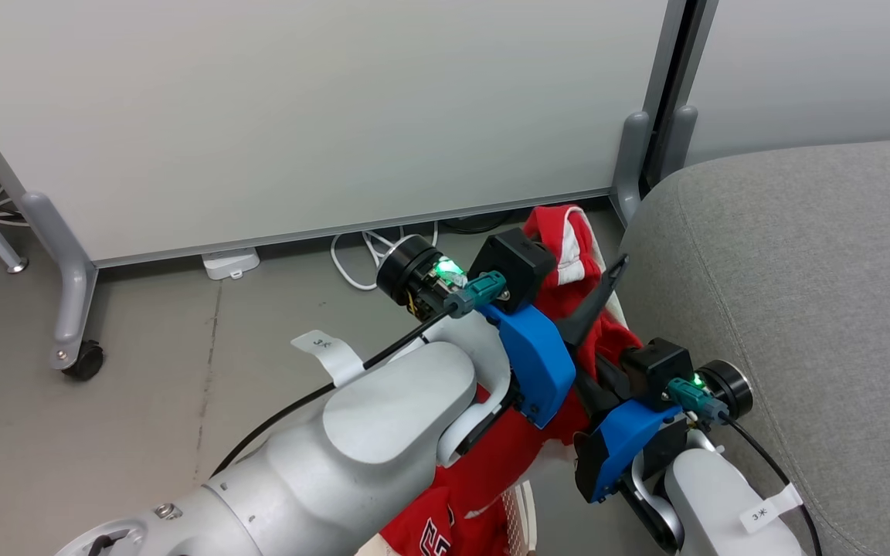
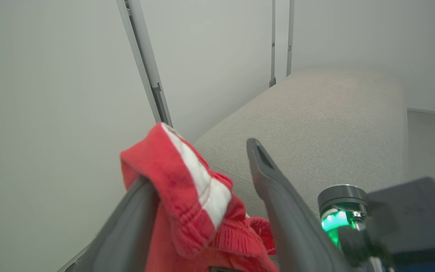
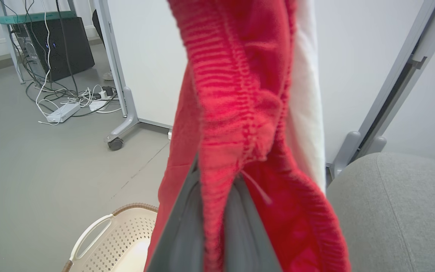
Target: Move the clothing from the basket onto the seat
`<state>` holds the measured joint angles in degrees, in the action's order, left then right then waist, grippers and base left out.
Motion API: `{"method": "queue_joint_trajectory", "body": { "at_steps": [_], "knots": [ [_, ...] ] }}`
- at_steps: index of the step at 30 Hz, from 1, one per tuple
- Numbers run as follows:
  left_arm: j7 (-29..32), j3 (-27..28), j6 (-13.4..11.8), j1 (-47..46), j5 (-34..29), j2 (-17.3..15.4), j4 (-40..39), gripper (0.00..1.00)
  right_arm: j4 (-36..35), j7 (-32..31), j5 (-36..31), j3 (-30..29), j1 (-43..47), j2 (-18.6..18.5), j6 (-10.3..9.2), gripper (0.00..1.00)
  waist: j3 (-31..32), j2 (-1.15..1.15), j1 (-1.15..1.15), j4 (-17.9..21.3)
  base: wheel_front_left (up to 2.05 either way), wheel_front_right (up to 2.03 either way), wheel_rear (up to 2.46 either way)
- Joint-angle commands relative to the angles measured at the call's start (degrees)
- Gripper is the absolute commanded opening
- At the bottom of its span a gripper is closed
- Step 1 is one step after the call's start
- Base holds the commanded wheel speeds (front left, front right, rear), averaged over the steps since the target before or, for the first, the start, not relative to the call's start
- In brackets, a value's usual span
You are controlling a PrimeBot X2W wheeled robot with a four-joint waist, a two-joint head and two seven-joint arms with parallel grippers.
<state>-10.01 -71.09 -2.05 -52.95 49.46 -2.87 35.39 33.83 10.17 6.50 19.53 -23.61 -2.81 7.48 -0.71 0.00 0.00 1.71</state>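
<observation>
you're in the carry step. the red shorts (image 1: 568, 251) are up out of the basket (image 3: 100, 230) and hang in the air just beside the rounded edge of the seat (image 1: 800, 270), not yet on it. your right gripper (image 3: 217, 177) has its fingers pressed together on the ribbed waistband, pinching it. your left gripper (image 2: 202, 170) has its fingers spread; the cloth is only draped over one of them and the other stands bare.

next, i judge, you need to swing both arms to your right, over the seat's edge, with the hanging cloth high enough to clear it. then part the right fingers and slip the left one out from under the fold.

the head view shows a jersey (image 1: 429, 533) at its bottom edge, next to a bit of perforated basket wall. you cannot tell there whether it is lifted or lying in the basket. the right wrist view gives you the basket's rim and handle on the floor below the cloth, and the pinch itself. the left wrist view gives you the long bare top of the seat ahead and the spread of the left fingers.
</observation>
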Motion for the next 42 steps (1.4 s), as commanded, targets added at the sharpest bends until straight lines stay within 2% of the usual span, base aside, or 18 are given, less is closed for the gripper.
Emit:
{"method": "queue_joint_trajectory", "body": {
  "at_steps": [1,13,19,25,29,34,38,42],
  "knots": [
    [-0.29,-0.2,-0.37,-0.7,0.38,-0.03,0.18,1.0,0.13,0.34,0.38,0.09,-0.63,-0.14,0.03,0.0,0.06,0.0,0.0,0.01,0.0,0.0,0.0],
    [-2.63,-0.52,-0.39,1.33,0.58,-0.24,0.87,1.0,-0.27,1.16,0.17,-1.97,-0.45,-0.14,0.03,0.0,0.0,0.0,0.0,-0.13,0.0,0.0,0.0],
    [-4.31,0.71,0.25,5.28,1.48,-2.24,1.28,1.0,-0.87,1.67,-0.94,-4.73,-0.18,-0.14,0.03,0.0,-0.14,0.0,0.0,0.21,0.0,0.0,0.0],
    [-5.2,3.73,-0.18,10.74,1.24,-5.89,-0.72,1.0,-1.85,1.65,-2.57,-7.11,0.9,-0.13,0.03,0.0,-0.59,0.0,0.0,0.9,0.0,0.0,0.0],
    [-5.22,9.8,0.48,16.14,-1.84,-9.13,-6.34,1.0,-2.51,1.35,-3.0,-7.53,1.57,-0.13,0.03,0.0,-0.75,0.0,0.0,1.72,0.0,0.0,0.0],
    [-5.24,20.09,1.7,25.66,-9.45,-12.8,-14.89,1.0,-3.59,1.01,-3.23,-7.61,2.18,-0.13,0.03,0.0,-0.84,0.0,0.0,2.62,0.0,0.0,0.0],
    [-5.24,28.01,3.24,32.93,-15.57,-13.63,-19.42,1.0,-4.5,0.64,-3.43,-7.8,2.85,-0.13,0.03,0.0,-0.96,0.0,0.0,2.98,0.0,0.0,0.0],
    [-5.25,34.46,4.98,38.92,-20.33,-12.86,-21.36,1.0,-5.18,0.27,-3.77,-7.97,3.25,-0.13,0.03,0.0,-1.06,0.0,0.0,3.17,0.0,0.0,0.0]
  ]
}}
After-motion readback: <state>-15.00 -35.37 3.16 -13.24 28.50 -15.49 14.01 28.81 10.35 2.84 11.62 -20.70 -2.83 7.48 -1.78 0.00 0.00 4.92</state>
